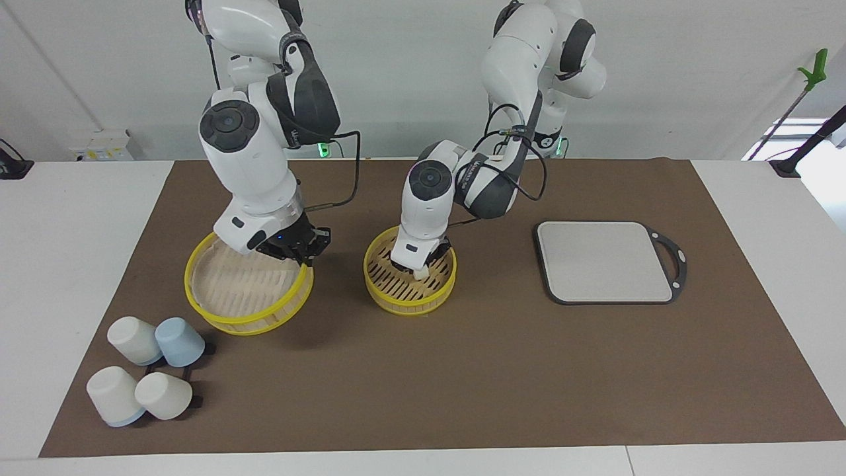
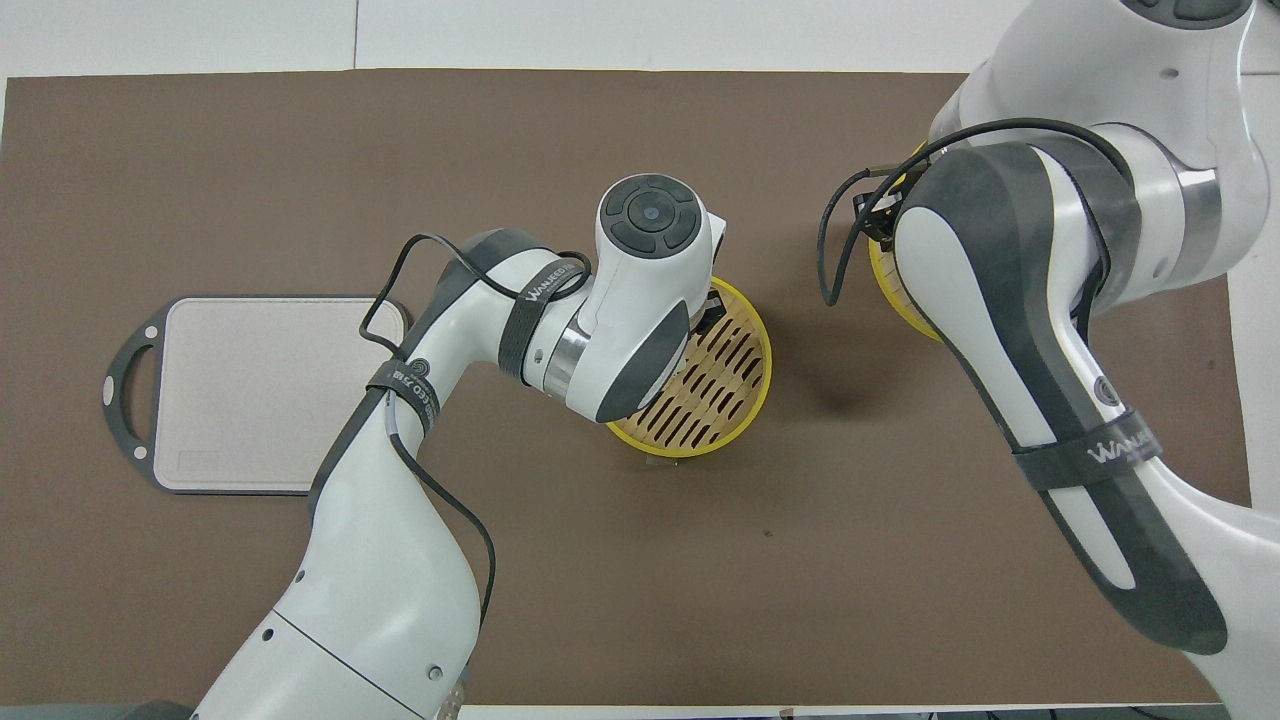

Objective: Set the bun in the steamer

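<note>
The steamer is apart in two tiers. The slatted lower tier stands mid-table and also shows in the overhead view. My left gripper reaches down inside it, and the cream-white bun shows between the fingertips, low over the slats. In the overhead view the left wrist hides the gripper and the bun. My right gripper is shut on the rim of the other tier and holds it tilted toward the right arm's end of the table. Only a yellow sliver of that tier shows from overhead.
A grey rectangular board with a dark handle lies toward the left arm's end of the table; it also shows from overhead. Several white and blue cups stand upside down on a dark rack farther from the robots than the held tier.
</note>
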Controlling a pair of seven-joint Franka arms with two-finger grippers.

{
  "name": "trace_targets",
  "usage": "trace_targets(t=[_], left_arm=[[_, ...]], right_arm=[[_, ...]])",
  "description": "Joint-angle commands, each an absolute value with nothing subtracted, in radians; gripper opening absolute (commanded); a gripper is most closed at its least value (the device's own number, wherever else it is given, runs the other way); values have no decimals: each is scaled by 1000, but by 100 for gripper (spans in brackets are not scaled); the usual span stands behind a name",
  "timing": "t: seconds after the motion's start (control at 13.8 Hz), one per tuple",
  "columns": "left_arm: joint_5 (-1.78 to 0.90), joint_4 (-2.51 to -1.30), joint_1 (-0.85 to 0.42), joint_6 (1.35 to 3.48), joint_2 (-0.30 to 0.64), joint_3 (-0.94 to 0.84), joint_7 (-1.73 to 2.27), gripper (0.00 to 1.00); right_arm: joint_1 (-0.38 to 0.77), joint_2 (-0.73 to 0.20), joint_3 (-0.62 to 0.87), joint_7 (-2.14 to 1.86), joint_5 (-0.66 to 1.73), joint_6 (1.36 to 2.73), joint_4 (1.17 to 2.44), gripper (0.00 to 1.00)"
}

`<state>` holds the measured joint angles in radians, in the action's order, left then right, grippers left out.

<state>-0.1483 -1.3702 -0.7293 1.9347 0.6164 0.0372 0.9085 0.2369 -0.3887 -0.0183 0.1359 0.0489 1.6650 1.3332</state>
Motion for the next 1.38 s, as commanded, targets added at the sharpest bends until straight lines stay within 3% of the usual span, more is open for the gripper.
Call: trace_targets(t=[0.0, 0.15, 0.22, 0.29, 0.58, 0.87, 1.31], left_arm=[[-132, -1480, -770, 1991, 560, 43, 902, 38], [-133, -1493, -773, 2008, 557, 43, 902, 40], [-133, -1497, -773, 2008, 557, 43, 902, 61], [-132, -1497, -773, 2008, 557, 44, 903, 100], [-133, -1457, -758, 1959, 552, 54, 910, 100], [-132, -1466, -619, 1835, 395, 55, 904, 100], [-72, -1482, -395, 1732, 279, 55, 823, 100]], right_arm=[[226, -357, -8, 120, 35, 1669, 1362, 0], [226, -357, -8, 124, 37, 1667, 1364, 0], [222, -357, -8, 124, 38, 1667, 1362, 0], [219, -357, -8, 124, 38, 1667, 1362, 0], [221, -357, -8, 147, 40, 1670, 1364, 0], [239, -353, -6, 222, 51, 1701, 1376, 0], [446, -423, -6, 618, 123, 1747, 1332, 0]])
